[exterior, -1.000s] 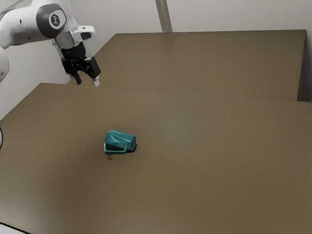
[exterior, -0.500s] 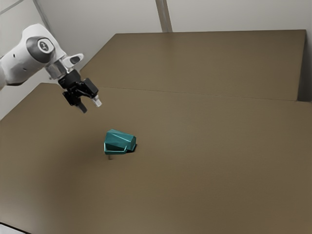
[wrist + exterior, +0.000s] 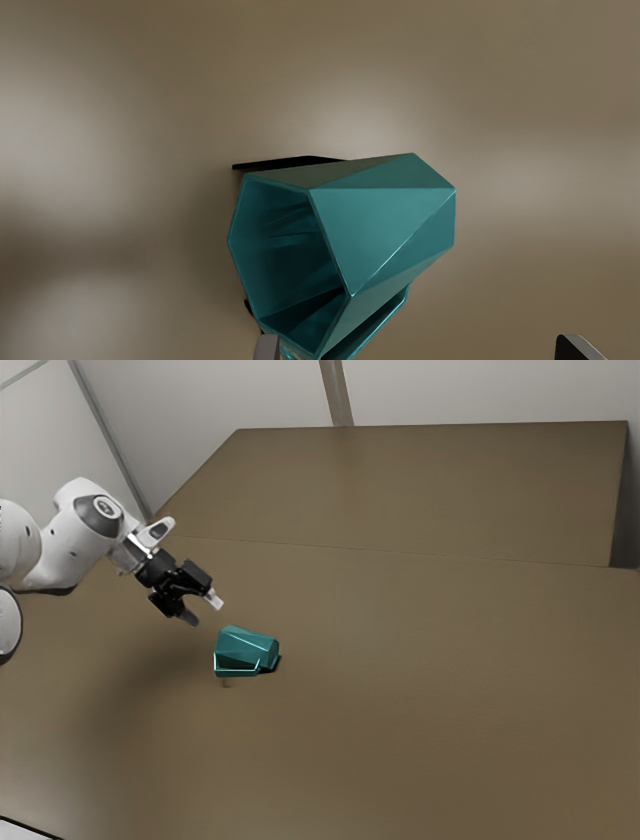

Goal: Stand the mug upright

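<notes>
Teal, faceted mug lies sideways on the smooth brown table, gripper spread wide

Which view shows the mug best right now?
The wrist view: it catches the mug up close, on its side, with open mouth and handle in sight. The exterior view gives its outer wall from farther off.

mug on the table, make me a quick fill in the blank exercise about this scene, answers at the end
The mug lies on its ____ on the table.
The pincer is not shut but ____.
The arm comes in from the exterior view's ____ edge.

Missing words: side; open; left
</notes>
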Controlling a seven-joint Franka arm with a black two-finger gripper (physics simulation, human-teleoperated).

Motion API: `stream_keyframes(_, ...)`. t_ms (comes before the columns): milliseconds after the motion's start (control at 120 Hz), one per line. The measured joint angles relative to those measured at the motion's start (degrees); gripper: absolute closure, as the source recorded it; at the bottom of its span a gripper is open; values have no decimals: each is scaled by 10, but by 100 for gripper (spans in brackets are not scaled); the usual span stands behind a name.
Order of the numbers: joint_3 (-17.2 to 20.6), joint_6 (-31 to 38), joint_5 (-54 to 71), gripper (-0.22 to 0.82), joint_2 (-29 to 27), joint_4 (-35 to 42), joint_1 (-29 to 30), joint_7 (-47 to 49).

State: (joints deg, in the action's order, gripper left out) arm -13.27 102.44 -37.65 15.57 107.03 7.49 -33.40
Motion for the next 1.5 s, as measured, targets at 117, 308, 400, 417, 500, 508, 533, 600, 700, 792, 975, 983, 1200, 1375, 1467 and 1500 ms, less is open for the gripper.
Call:
stream_keyframes(117,0,13,-12,0,7,12,4,-17)
stream_keyframes(308,0,21,-47,0,30,18,17,-43)
stream_keyframes(400,0,16,-71,0,34,20,17,-59)
stream_keyframes(417,0,14,-74,0,35,21,18,-62)
stream_keyframes(500,1,3,-94,0,36,28,18,-74)
stream_keyframes(508,1,2,-95,0,37,28,18,-75)
stream_keyframes(533,1,0,-99,0,38,29,18,-78)
stream_keyframes(600,1,-7,-112,0,43,30,18,-87)
stream_keyframes(700,2,-17,-131,0,48,31,18,-101)
stream_keyframes(792,4,-27,-144,0,50,33,17,-113)
stream_keyframes(975,4,-41,-161,35,55,41,19,-131)
stream_keyframes(983,4,-42,-161,37,55,41,19,-132)
stream_keyframes(1200,4,-48,-171,67,54,40,19,-146)
stream_keyframes(1375,4,-63,-176,74,43,39,21,-155)
stream_keyframes(1467,3,-74,-177,74,35,40,22,-159)
stream_keyframes(1500,2,-78,-177,74,30,40,22,-160)
